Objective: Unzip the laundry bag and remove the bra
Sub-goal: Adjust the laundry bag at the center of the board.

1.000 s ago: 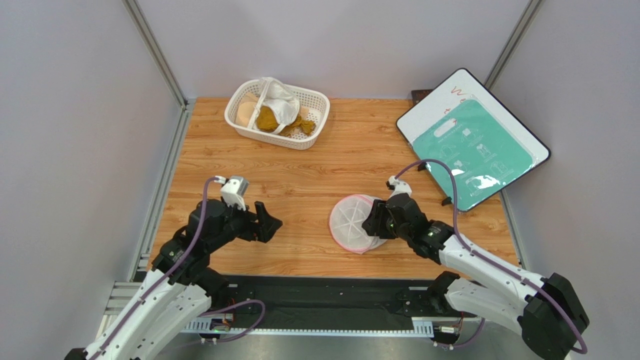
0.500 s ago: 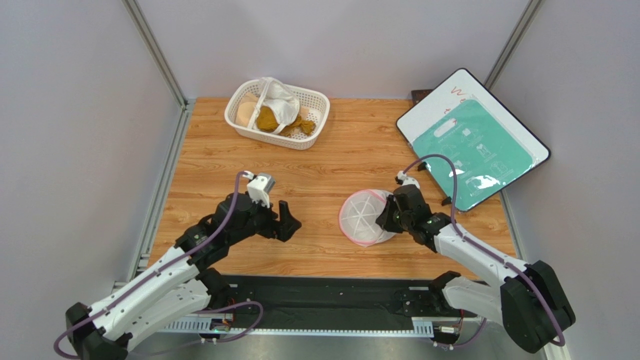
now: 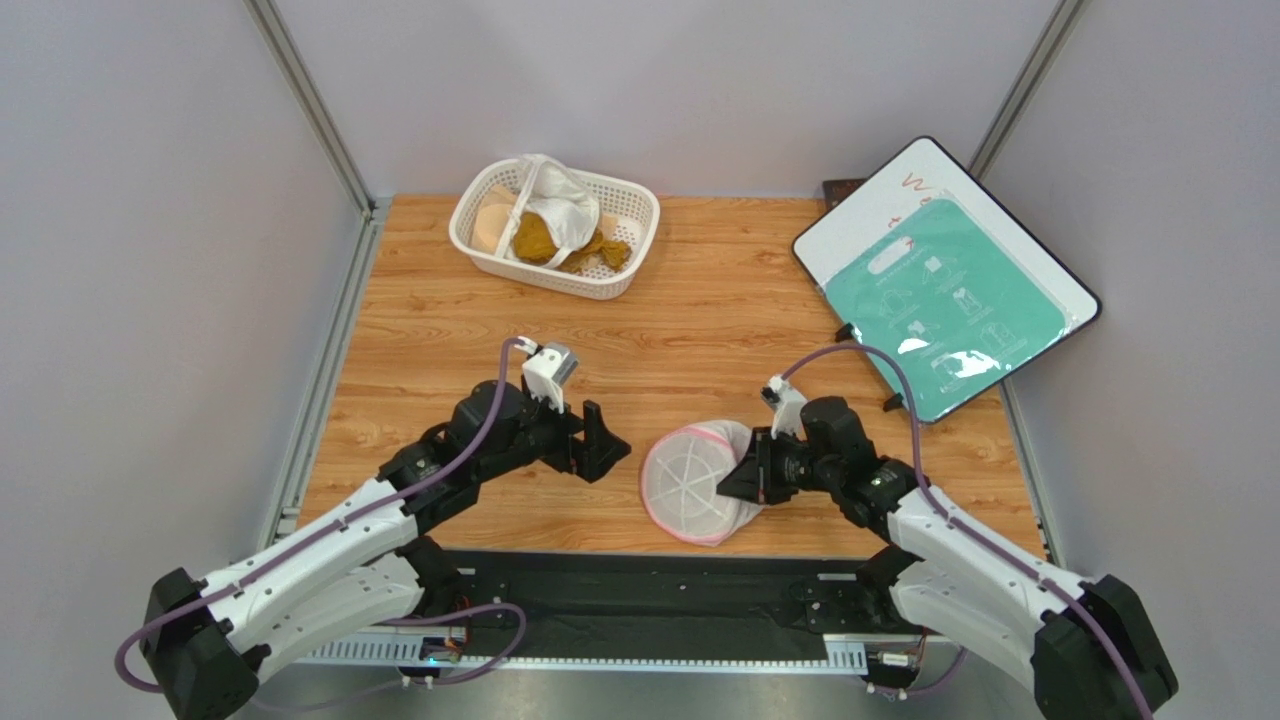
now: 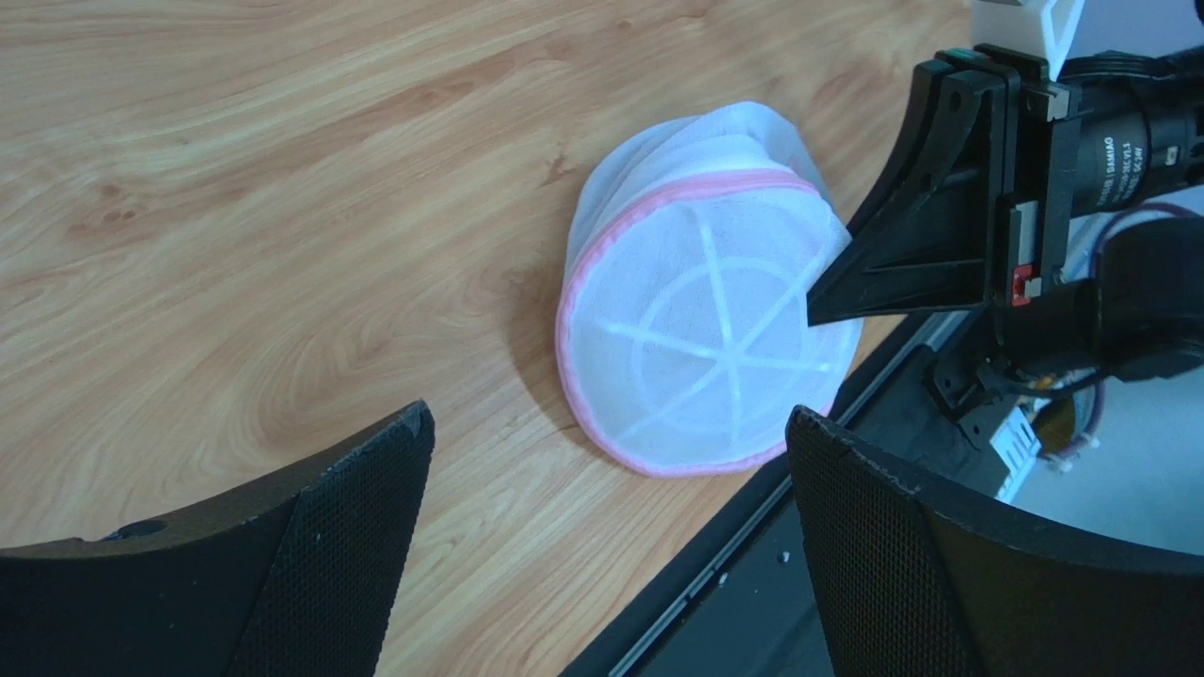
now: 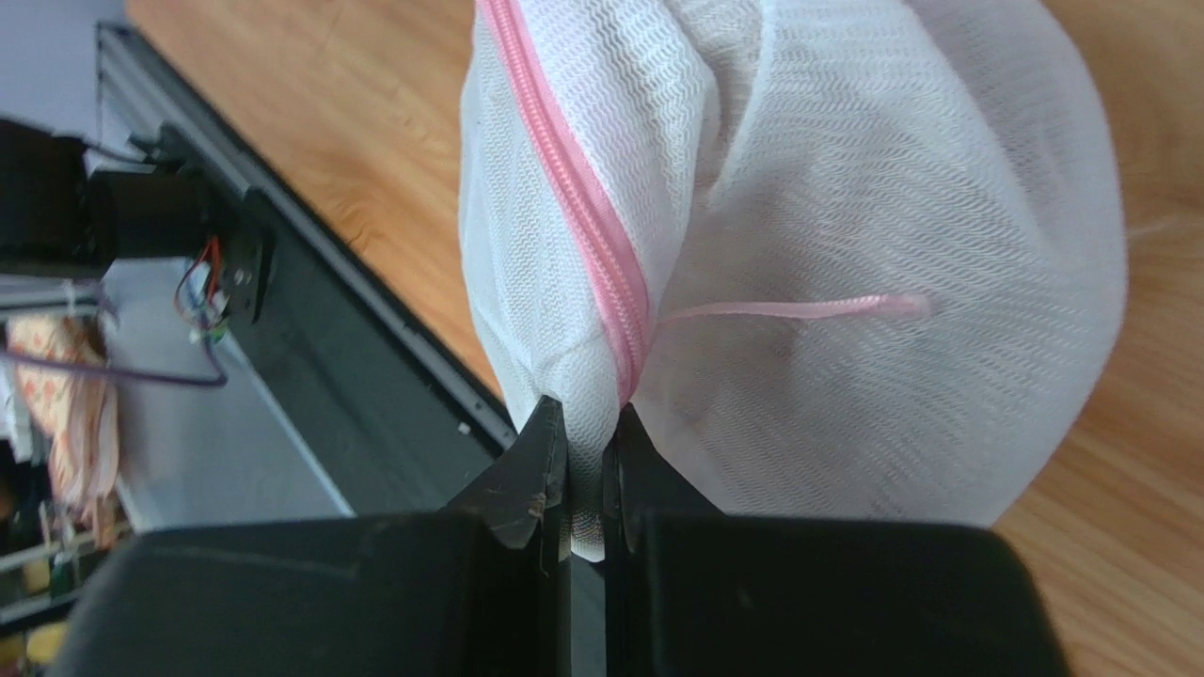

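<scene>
The laundry bag [image 3: 694,483] stood tipped on its rim close to the table's near edge, right of the middle. The right gripper [image 3: 747,477] was pinched tight on its mesh at the pink zipper [image 5: 573,212], which looked closed wherever it showed. The left gripper [image 3: 606,447], spread wide, hung just beside the bag without touching it; judging by this, no unzipping was done, and the bra, nowhere in sight, was yet to come out.

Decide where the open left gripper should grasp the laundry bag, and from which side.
On the laundry bag, grip the left pink rim, opposite the right gripper pinching the zipper seam. It stands tilted on edge, flat end facing the left gripper, so approaching from the left looks best.
</scene>
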Controlling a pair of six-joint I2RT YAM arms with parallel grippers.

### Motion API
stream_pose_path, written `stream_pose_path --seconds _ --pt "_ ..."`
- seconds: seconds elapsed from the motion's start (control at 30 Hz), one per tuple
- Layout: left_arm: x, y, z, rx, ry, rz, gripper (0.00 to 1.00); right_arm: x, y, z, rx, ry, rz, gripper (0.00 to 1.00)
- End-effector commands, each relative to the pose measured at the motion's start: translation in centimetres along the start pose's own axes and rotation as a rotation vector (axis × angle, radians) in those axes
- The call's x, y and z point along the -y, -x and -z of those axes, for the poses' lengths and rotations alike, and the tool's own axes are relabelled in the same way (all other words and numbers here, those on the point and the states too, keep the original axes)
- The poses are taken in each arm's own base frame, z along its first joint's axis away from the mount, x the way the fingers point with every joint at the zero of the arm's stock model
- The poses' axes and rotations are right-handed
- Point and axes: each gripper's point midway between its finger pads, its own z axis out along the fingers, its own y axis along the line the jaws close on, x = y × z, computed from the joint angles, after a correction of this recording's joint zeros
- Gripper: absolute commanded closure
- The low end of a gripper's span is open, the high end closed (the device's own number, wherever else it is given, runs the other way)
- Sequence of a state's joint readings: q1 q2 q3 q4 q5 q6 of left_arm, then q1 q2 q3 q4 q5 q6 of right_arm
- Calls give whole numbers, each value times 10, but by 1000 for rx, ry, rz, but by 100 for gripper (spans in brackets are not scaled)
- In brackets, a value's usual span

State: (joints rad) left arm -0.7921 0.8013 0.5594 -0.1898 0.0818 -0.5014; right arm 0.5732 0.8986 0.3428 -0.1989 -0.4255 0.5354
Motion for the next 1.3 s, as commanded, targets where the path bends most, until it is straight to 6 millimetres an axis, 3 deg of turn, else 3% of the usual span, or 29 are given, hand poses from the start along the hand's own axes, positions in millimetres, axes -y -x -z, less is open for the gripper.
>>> stream_pose_path --seconds 0.0,0.07,0.2,0.37,0.7,0.87,1.27 --pt "27 1 -6 14 -169 -62 0 -29 -31 14 -109 211 81 100" --pt "36 -7 -9 -18 -239 -71 0 -38 -33 18 -120 266 88 100" --pt "57 -5 -11 0 -369 -114 0 -48 -42 18 -175 324 99 100" --pt "67 -12 -13 -44 -450 -172 0 -59 -54 10 -273 341 153 100" --pt "86 -49 -17 -135 -587 -175 0 -84 -39 4 -301 410 249 100" --pt "78 -67 -30 -170 -527 -184 1 -85 -39 0 -329 423 256 100" --pt "67 -67 -40 -146 -453 -182 4 -99 -38 8 -319 489 290 100"
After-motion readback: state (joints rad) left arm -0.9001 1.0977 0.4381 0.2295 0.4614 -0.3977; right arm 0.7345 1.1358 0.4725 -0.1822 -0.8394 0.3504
